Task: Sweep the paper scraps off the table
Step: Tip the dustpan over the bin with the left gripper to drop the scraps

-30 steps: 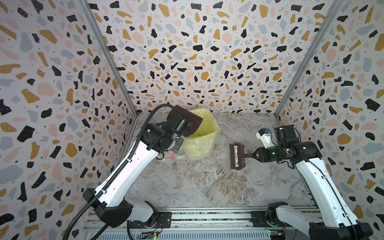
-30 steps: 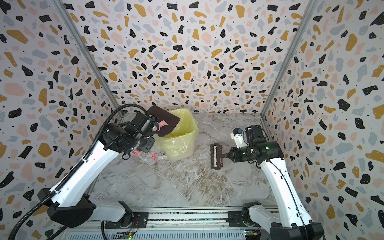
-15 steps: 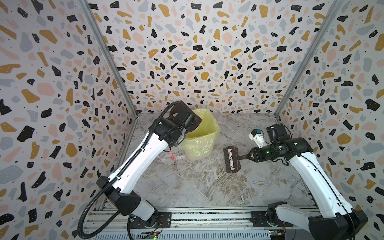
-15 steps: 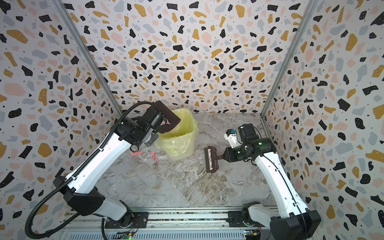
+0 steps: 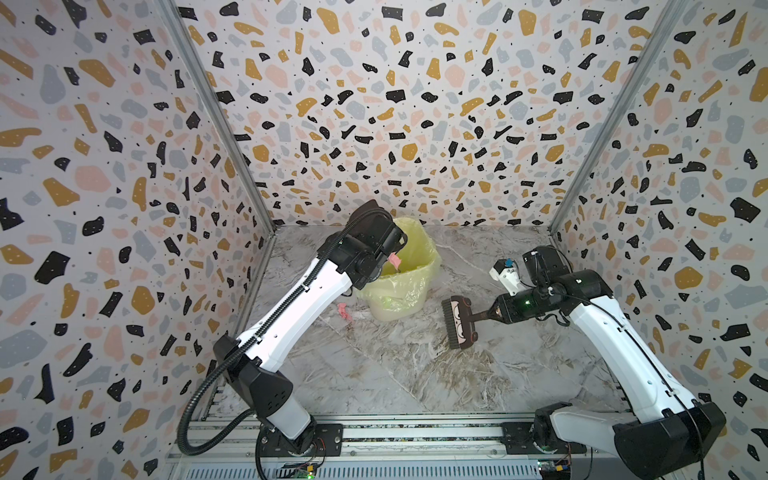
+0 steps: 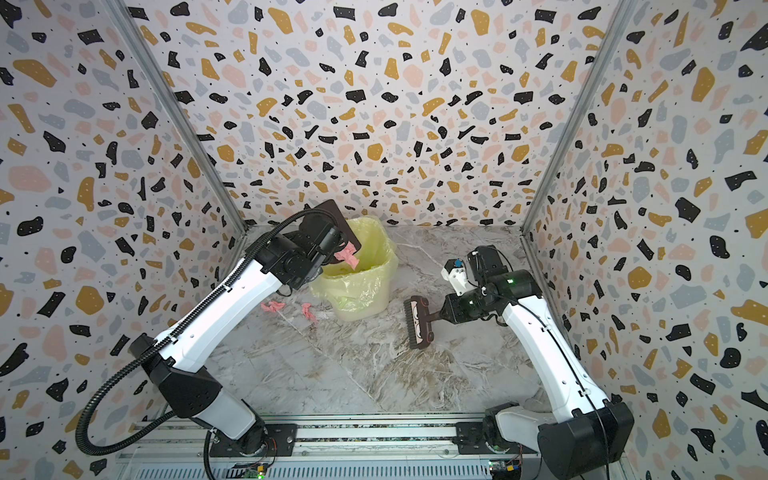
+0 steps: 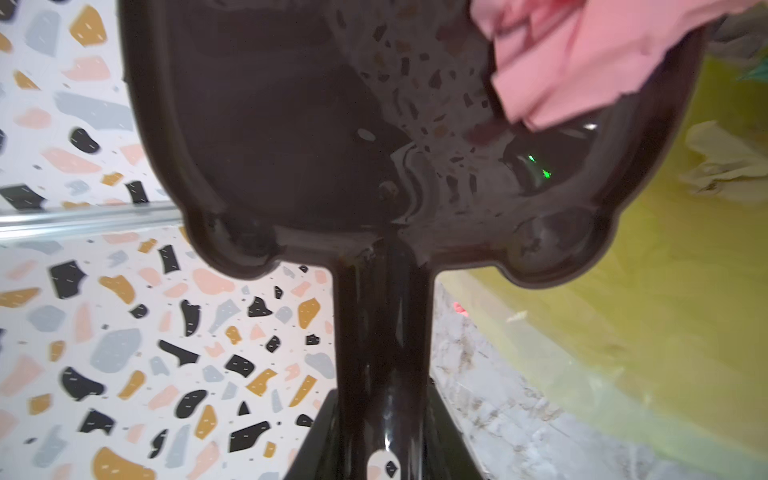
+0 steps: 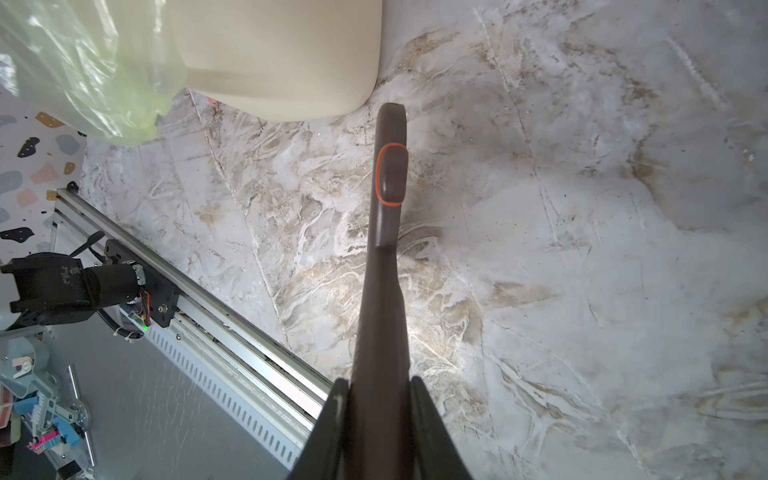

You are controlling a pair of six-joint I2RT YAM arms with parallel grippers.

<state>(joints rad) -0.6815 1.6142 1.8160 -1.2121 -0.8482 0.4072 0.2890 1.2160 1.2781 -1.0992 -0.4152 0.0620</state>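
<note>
Between speckled walls (image 5: 395, 104), a veined grey table (image 5: 395, 374)

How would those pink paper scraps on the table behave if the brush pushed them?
Probably very light: the paper scraps are small, crumpled bits, so the brush should shift them easily. Crumpled, they may tumble or scatter rather than slide straight.

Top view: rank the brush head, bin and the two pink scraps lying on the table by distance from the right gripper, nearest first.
1. Brush head: just left of the right gripper, which holds its handle.
2. Bin: further left.
3. Near pink scrap: just left of the bin.
4. Far pink scrap: farthest left.
</note>
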